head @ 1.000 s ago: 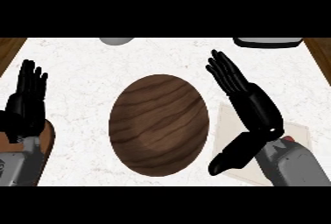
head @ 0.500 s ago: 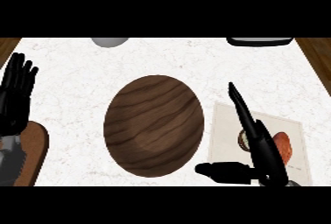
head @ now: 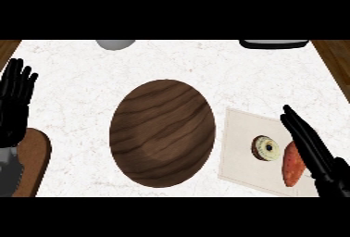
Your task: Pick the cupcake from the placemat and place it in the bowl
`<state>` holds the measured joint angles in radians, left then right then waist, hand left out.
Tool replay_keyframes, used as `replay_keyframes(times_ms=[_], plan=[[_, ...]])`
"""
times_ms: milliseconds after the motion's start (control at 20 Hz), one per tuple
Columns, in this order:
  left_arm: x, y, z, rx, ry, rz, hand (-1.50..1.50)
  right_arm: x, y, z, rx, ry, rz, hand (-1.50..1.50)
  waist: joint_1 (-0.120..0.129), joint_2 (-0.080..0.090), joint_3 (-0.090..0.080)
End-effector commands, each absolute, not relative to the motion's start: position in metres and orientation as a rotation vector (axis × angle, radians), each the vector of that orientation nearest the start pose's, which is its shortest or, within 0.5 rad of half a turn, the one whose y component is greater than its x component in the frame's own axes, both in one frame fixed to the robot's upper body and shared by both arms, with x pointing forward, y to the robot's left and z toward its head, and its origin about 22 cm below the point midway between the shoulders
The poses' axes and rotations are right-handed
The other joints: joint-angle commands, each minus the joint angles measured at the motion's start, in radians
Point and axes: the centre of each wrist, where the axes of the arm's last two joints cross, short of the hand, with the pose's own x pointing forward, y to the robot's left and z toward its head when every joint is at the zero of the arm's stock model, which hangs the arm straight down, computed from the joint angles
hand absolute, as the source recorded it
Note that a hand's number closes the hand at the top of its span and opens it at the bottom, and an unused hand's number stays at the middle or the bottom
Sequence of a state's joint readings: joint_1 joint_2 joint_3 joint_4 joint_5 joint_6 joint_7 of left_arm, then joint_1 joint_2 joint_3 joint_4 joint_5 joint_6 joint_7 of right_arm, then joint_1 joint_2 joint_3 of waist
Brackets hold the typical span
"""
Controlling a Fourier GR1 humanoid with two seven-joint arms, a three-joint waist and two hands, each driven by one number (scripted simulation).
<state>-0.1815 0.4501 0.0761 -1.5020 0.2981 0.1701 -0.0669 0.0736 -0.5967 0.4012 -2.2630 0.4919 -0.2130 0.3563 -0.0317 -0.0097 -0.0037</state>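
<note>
Hovering beside the cupcake point(head: 265, 148) on the placemat point(head: 239, 134), right hand point(head: 309, 144) straight-fingered; left hand point(head: 15, 102) likewise, far left.

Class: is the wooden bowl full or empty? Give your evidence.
Empty. The bowl shows only bare wood grain inside, and the cupcake sits on the placemat to its right.

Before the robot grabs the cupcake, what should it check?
1. The cupcake sits on the placemat: ok.
2. The bowl has nothing inside: ok.
3. The right hand is open, holding nothing: ok.
4. It is curled round the cupcake: not ok, only beside it.
5. The orange food by the cupcake is out of the way: not ok.
6. The left hand rests at the left edge: ok.
</note>
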Motion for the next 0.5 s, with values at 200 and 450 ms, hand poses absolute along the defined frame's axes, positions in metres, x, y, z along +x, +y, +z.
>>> replay_keyframes(times_ms=[200,450], plan=[[0.287,0.332,0.085,0.26,-1.77,0.052,0.0,0.131,-0.231,0.184,-0.707,-1.362,1.137,-1.5,0.01,0.005,-0.001],[0.295,0.334,0.091,0.258,-1.792,0.044,0.0,0.136,-0.23,0.193,-0.698,-1.174,1.302,-1.5,0.022,0.009,0.001]])
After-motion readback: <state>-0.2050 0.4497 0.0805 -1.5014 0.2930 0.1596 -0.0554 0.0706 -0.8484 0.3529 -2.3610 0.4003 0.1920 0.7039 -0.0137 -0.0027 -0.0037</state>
